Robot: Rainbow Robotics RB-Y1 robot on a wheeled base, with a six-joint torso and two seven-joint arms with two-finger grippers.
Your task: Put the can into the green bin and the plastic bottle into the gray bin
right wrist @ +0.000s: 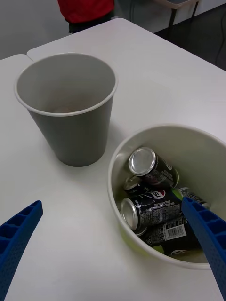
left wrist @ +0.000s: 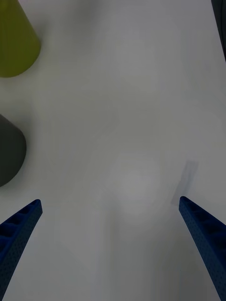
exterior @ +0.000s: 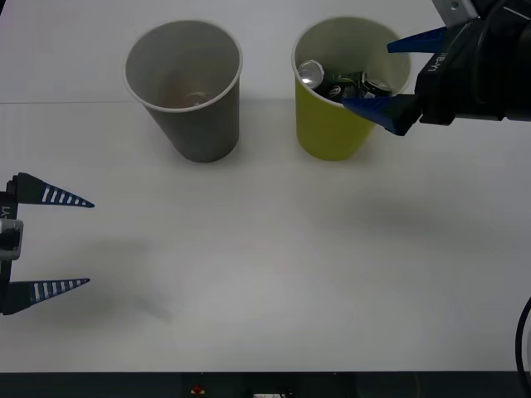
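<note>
The green bin (exterior: pixel 332 133) stands at the back right and holds several cans. The can (exterior: pixel 311 73) with the shiny silver top lies uppermost in it, seen closer in the right wrist view (right wrist: pixel 142 161), with a black Pepsi can (right wrist: pixel 153 195) beside it. My right gripper (exterior: pixel 365 73) hangs open just over this bin's right rim with nothing between its fingers. The gray bin (exterior: pixel 203 133) stands to its left. The plastic bottle is hidden; a faint shape at the gray bin's bottom cannot be made out. My left gripper (exterior: pixel 91 243) is open near the table's left edge.
The white table (exterior: pixel 274 274) stretches bare from the bins to its front edge. In the left wrist view, the green bin (left wrist: pixel 14 42) and the gray bin (left wrist: pixel 9 150) sit off to one side of my left gripper (left wrist: pixel 109 201).
</note>
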